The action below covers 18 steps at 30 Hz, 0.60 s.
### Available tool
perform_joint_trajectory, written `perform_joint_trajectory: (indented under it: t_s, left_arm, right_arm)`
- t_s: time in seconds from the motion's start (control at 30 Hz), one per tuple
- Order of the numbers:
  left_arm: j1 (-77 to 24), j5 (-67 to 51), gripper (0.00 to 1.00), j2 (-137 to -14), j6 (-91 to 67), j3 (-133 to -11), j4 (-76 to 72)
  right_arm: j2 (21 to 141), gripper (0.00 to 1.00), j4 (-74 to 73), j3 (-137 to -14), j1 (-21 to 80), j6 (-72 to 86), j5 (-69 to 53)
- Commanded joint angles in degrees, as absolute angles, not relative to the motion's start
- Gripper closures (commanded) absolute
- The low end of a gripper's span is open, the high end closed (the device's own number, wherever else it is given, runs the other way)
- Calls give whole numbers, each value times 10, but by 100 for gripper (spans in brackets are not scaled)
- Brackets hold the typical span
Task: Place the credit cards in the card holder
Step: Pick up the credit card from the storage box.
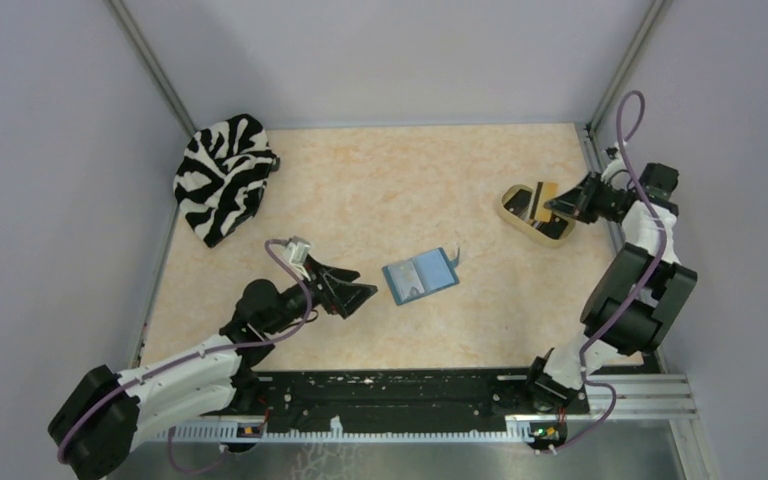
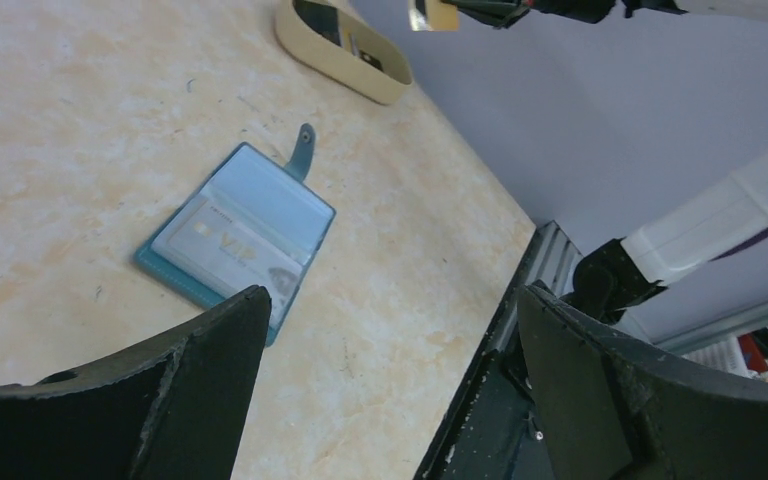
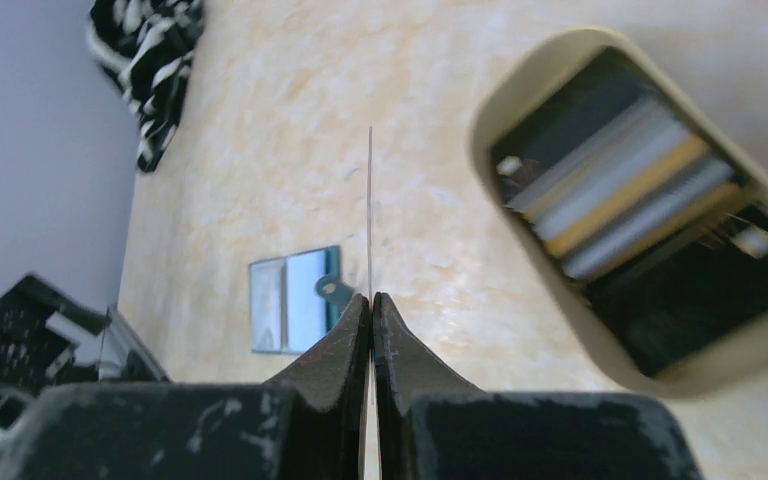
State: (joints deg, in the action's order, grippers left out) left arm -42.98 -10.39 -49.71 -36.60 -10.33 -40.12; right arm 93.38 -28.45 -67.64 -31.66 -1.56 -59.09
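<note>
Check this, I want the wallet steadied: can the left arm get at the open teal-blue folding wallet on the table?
Probably yes. The left gripper hangs open close beside the teal-blue folding wallet, only bare tabletop between them; the right gripper, holding a tan card, is away over the beige oval tray.

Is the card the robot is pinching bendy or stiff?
Probably stiff: the card sticks straight out of the right hand, edge-on, without sagging. It looks very thin, so likely light. Held only by one end, it might twist or slip if bumped.
</note>
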Motion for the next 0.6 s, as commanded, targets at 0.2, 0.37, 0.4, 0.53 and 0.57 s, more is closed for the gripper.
perform_joint_trajectory:
  t_s: [0.2,0.37,0.4,0.53,0.57]
  left_arm:
    - [-428,-183,2,-521,-397,-58,-632]
    - [-428,-198,3,-572,-410,-61,-705]
    - [-428,-201,3,-585,-410,-64,-717]
    - [-428,-197,7,-646,-421,-92,-764]
    - [-428,-196,8,-664,-425,-98,-781]
  right_arm:
    - [863,100,-341,-691,-115,-167,-805]
    - [864,100,-353,-675,-21,-214,-868]
    - [863,100,-362,-671,-6,-229,-874]
    - [861,100,-384,-657,56,-270,-891]
    - [860,100,-380,-652,70,-270,-895]
